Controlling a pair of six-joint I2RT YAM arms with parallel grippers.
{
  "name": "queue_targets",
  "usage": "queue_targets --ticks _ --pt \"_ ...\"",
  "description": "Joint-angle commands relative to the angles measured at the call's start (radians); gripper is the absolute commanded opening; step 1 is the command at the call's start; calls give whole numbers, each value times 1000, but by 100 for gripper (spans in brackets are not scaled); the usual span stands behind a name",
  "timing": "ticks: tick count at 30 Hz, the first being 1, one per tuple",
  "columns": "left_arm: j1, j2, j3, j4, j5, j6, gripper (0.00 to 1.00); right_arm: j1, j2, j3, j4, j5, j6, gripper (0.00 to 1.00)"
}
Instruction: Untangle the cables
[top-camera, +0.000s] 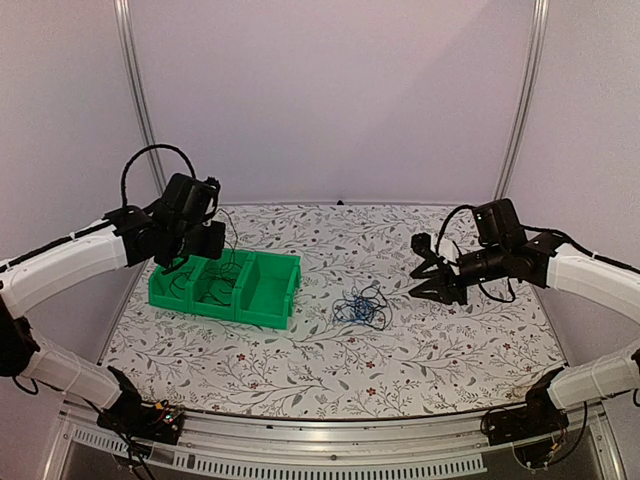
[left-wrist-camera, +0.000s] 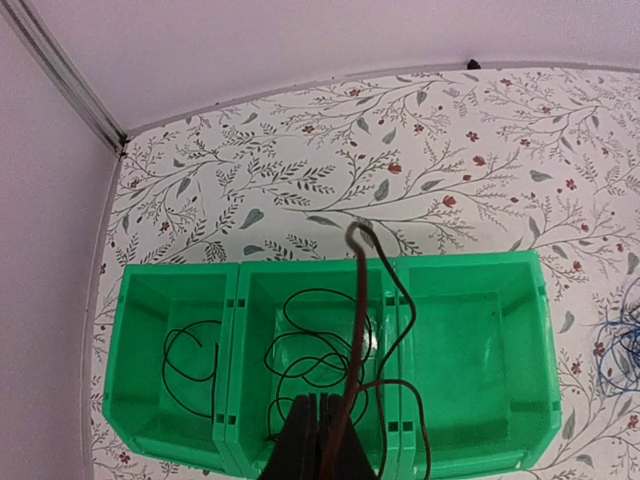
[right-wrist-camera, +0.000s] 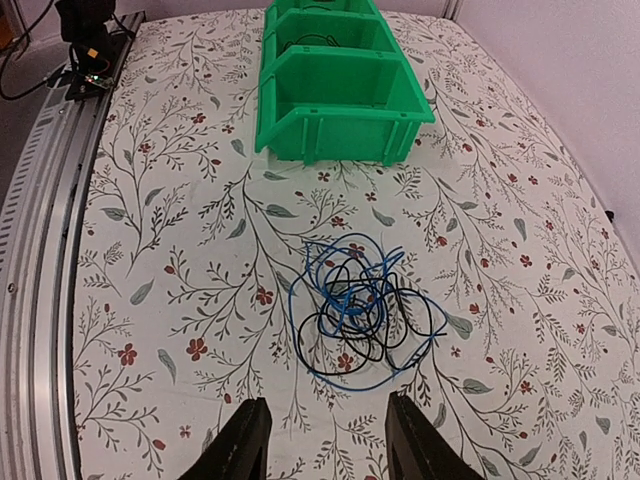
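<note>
Partly sorted: blue-black snarl (right-wrist-camera: 365, 310) not yet undone.
Two cables (left-wrist-camera: 190, 360) lay in the bin (top-camera: 262, 312) — left jaws pinched a third cable (left-wrist-camera: 357, 300), right jaws gaped empty.

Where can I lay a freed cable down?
Bare table between the snarl and the near edge, and behind the green bin. Its compartment nearest the snarl is nearly bare; the other two hold cables.

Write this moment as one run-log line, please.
left gripper: shut on dark cable over green bin | right gripper: open, aimed at blue-black tangle
</note>
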Motion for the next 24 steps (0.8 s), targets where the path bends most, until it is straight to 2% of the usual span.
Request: queue_targets --ticks 1,9,16,20,24 --pt "54 27 -49 0 -2 -40 0 -2 18 -12 11 19 -11 44" --pt "113 86 -135 100 51 -42 0 -2 37 -14 10 30 -19 44" --pt "142 208 -158 184 104 -41 0 -3 44 -15 7 43 -23 44" --pt "147 277 -144 186 133 -42 0 -3 49 -16 6 49 -25 44" --pt "147 281 -157 182 143 -61 0 -3 59 -13 1 51 -25 44"
